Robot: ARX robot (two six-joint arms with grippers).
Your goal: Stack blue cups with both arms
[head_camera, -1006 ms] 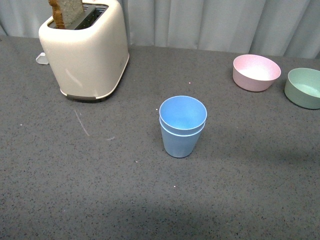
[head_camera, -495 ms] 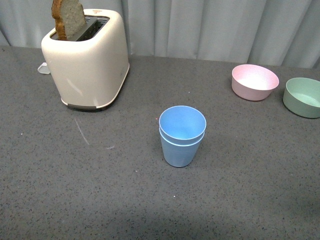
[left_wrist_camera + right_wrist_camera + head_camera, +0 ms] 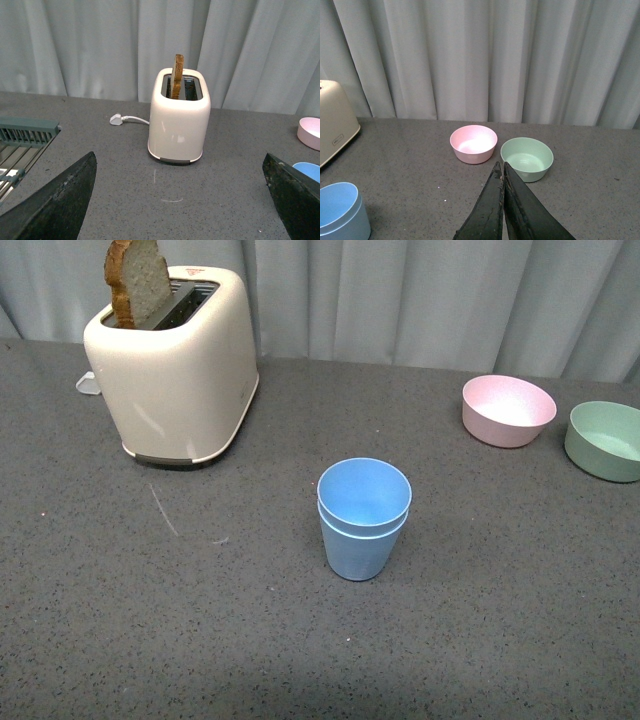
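The two blue cups (image 3: 363,520) stand upright mid-table, one nested inside the other, with nothing touching them. Neither arm appears in the front view. In the left wrist view my left gripper (image 3: 180,200) is open, its black fingers (image 3: 55,205) spread wide over bare tabletop, and a sliver of the blue cups (image 3: 307,171) shows beside one finger. In the right wrist view my right gripper (image 3: 501,172) is shut with nothing between its fingers, raised above the table; the blue cups (image 3: 340,212) sit off to one side.
A cream toaster (image 3: 175,360) holding a slice of bread (image 3: 137,282) stands at the back left, its white plug (image 3: 116,119) beside it. A pink bowl (image 3: 507,410) and a green bowl (image 3: 603,440) sit at the back right. A green rack (image 3: 25,132) lies near the left arm.
The front view has shifted: the cups, toaster and bowls all sit lower in the picture than a second ago. The stacked cups have kept their place relative to the toaster and bowls.
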